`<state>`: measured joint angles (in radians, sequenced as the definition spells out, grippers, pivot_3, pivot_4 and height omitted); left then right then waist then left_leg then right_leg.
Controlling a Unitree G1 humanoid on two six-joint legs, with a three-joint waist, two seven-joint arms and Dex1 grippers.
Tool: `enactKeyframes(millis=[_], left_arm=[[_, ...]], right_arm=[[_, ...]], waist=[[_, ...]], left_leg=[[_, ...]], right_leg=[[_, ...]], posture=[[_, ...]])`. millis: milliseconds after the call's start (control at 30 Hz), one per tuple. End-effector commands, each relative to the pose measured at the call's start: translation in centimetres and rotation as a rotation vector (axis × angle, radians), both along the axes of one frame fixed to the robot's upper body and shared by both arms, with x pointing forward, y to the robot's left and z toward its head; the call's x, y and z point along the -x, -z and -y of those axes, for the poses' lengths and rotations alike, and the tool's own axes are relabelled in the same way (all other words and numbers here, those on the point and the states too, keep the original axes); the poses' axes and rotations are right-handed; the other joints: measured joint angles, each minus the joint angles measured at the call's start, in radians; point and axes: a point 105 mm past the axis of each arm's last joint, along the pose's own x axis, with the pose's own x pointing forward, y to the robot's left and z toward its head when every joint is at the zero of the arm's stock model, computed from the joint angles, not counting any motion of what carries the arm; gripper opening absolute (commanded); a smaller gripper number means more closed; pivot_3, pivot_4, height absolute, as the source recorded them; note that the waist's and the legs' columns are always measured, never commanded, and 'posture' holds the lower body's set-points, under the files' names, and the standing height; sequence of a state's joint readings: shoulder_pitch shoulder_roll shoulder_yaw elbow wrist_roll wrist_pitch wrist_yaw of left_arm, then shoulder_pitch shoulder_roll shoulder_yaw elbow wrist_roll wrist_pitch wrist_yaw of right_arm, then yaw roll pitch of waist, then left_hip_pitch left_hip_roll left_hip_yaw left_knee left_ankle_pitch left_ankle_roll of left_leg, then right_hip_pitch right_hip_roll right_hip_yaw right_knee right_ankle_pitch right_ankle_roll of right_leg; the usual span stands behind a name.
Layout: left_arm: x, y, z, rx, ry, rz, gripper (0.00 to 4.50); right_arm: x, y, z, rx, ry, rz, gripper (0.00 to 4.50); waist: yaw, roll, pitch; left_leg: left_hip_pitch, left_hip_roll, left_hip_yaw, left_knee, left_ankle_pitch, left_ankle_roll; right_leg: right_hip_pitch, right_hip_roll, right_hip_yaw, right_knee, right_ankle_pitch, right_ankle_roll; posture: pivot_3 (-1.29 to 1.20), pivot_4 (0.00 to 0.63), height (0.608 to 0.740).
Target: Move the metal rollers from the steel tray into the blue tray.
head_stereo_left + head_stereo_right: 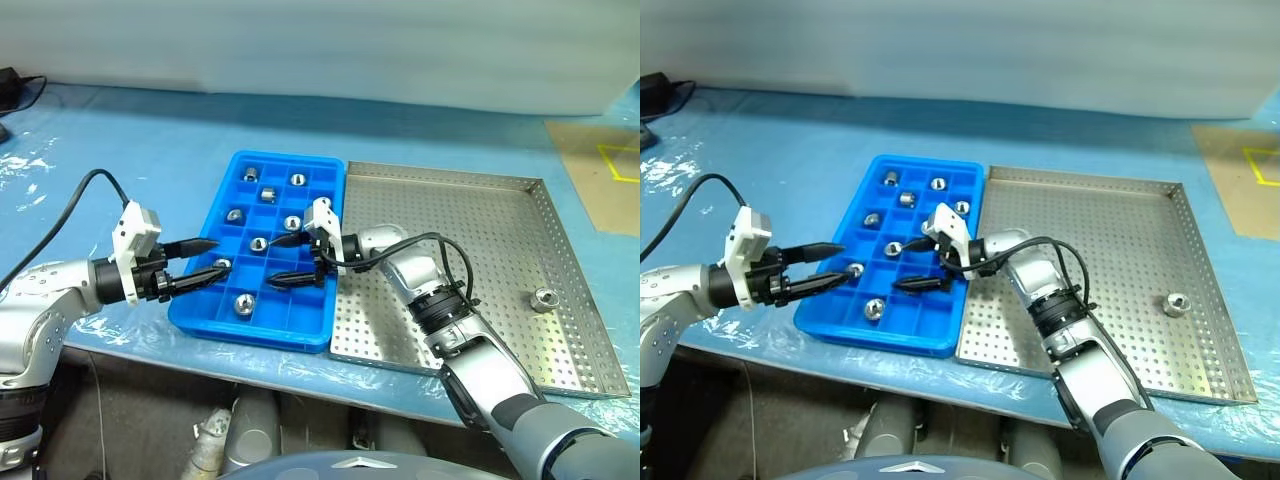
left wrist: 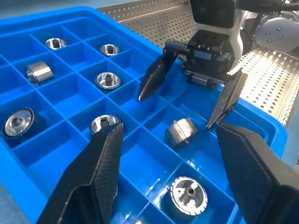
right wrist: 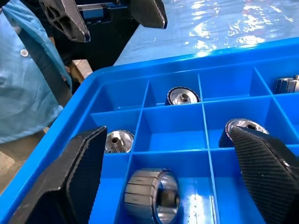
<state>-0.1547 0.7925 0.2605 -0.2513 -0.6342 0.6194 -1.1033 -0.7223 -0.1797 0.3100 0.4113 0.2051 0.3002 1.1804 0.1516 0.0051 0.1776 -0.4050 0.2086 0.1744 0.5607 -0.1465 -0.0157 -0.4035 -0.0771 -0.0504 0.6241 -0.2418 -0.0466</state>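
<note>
The right arm reaches in from the near right, elbow bent, its forearm crossing the near corner of the steel tray (image 1: 560, 215). Its right gripper (image 1: 288, 260) points leftward over the blue tray (image 1: 232, 322), fingers spread wide with nothing between them. The left arm comes in from the near left, wrist roughly level. Its left gripper (image 1: 212, 258) points rightward at the blue tray's left edge, fingers apart and empty, the tips facing those of the right gripper across the tray.

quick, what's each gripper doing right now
left gripper: open, holding nothing, at the blue tray.
right gripper: open, holding nothing, above a roller in the tray.
</note>
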Motion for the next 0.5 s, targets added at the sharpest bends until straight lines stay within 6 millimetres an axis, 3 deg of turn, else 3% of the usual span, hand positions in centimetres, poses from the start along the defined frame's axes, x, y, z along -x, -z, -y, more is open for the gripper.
enactKeyframes(millis=[33, 167, 300, 400, 500], left_arm=[[-0.8, -1.4, 0.9, 0.026, 0.042, 0.057, 3.32], [-2.1, -1.8, 2.4, 0.043, 0.116, 0.071, 3.32], [-3.6, -1.7, 4.1, 0.059, 0.205, 0.067, 3.32], [-4.3, -1.5, 4.7, 0.055, 0.239, 0.063, 3.32], [-5.6, -0.9, 6.6, 0.06, 0.329, 0.05, 3.32]], right_arm=[[-0.7, -2.0, 1.6, -0.052, 0.057, 0.042, 4.26], [-1.2, -3.7, 4.3, -0.092, 0.152, 0.062, 4.26], [-2.2, -5.3, 9.1, -0.114, 0.341, 0.096, 4.26], [-2.4, -5.5, 11.0, -0.104, 0.423, 0.11, 4.26], [-1.9, -4.4, 15.3, -0.087, 0.619, 0.107, 4.26]], waist=[[0.001, 0.0, 0.0], [-0.004, 0.0, 0.0], [-0.022, 0.0, 0.0], [-0.037, -0.001, -0.001], [-0.056, 0.0, -0.001]], left_leg=[[0.0, 0.0, 0.0, 0.0, 0.0, 0.0], [0.0, -0.001, 0.001, 0.001, 0.002, -0.003], [0.0, -0.001, 0.001, 0.001, 0.003, -0.004], [0.0, -0.002, 0.002, 0.001, 0.003, -0.004], [0.0, -0.003, 0.003, 0.001, 0.003, -0.004]], right_leg=[[0.0, 0.0, 0.0, 0.0, 0.0, 0.0], [0.001, 0.0, 0.001, 0.0, 0.0, 0.0], [0.001, 0.002, 0.001, 0.0, 0.0, 0.0], [0.0, 0.003, 0.001, 0.0, 0.0, 0.0], [0.001, 0.003, 0.001, 0.0, 0.0, 0.0]], posture=[[0.15, 0.15, 0.74], [0.05, 0.15, 0.74], [-0.06, 0.15, 0.74], [-0.06, 0.15, 0.74], [-0.2, 0.15, 0.74]])
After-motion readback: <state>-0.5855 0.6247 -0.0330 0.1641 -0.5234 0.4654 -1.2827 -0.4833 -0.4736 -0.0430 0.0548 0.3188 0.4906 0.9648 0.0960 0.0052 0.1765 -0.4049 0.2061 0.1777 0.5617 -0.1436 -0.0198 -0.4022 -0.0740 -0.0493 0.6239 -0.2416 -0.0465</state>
